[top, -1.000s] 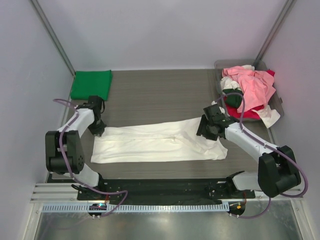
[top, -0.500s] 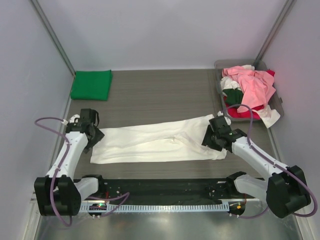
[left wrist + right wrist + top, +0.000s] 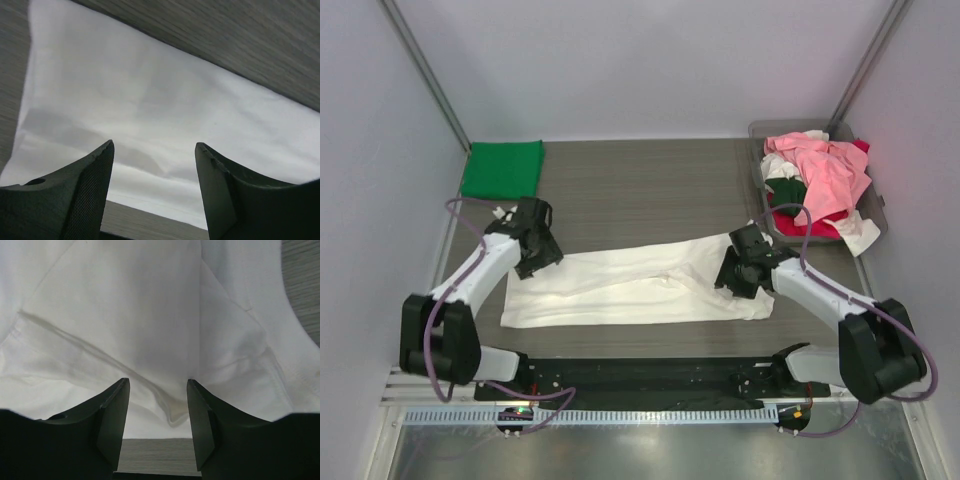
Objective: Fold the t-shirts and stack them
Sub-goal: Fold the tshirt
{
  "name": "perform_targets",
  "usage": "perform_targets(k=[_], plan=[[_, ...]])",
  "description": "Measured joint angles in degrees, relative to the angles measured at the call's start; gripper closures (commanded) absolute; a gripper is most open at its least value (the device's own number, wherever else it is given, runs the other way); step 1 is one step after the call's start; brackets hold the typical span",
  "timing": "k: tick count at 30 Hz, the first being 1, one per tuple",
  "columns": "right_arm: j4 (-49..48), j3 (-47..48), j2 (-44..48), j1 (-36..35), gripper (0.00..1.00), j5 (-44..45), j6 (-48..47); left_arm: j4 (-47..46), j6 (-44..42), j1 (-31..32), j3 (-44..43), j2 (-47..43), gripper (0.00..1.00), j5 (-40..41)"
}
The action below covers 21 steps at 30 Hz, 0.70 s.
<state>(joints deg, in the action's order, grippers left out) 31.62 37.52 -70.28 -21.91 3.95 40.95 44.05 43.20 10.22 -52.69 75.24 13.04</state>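
A large white t-shirt [image 3: 640,285] lies folded into a long strip across the table's near half. My left gripper [image 3: 546,254] hovers over the strip's upper left corner. It is open, and in the left wrist view its gripper [image 3: 154,145] has white cloth [image 3: 150,100] and some bare table beyond the jaws. My right gripper [image 3: 731,279] sits over the strip's right end, also open. The right wrist view shows that gripper [image 3: 158,381] just above creased white cloth [image 3: 125,315], with nothing pinched. A bright green t-shirt [image 3: 503,168] lies folded at the back left.
A grey tray [image 3: 756,130] at the back right holds a heap of pink, red, white and dark green shirts [image 3: 817,180]. Bare dark wood table [image 3: 640,190] lies between the green shirt and the tray. Walls close in on both sides.
My left gripper has opened and let go of the shirt's left end, then swung right over its upper left corner. The right gripper shifted slightly nearer along the right end.
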Motion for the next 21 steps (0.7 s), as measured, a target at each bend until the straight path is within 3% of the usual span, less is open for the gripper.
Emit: perform_targets(k=[5,12,16,21], plan=[[-1.5,3.9,-10.2,0.0,0.44,-2.0,1.8,-1.6,-1.7,3.7,-1.7,13.2,0.34,-1.6],[0.1,17.1,-24.0,2.0,0.44,-2.4,2.3,-1.9,-2.1,3.6,-1.9,18.4,0.34,-2.4],[3.3,36.3,-39.2,3.3,0.44,-3.7,1.5,-4.0,-0.2,3.8,0.4,17.0,0.34,-4.5],[5.1,73.4,-63.9,3.6,0.43,-8.2,0.0,-7.6,6.5,12.1,5.2,13.7,0.32,-6.2]])
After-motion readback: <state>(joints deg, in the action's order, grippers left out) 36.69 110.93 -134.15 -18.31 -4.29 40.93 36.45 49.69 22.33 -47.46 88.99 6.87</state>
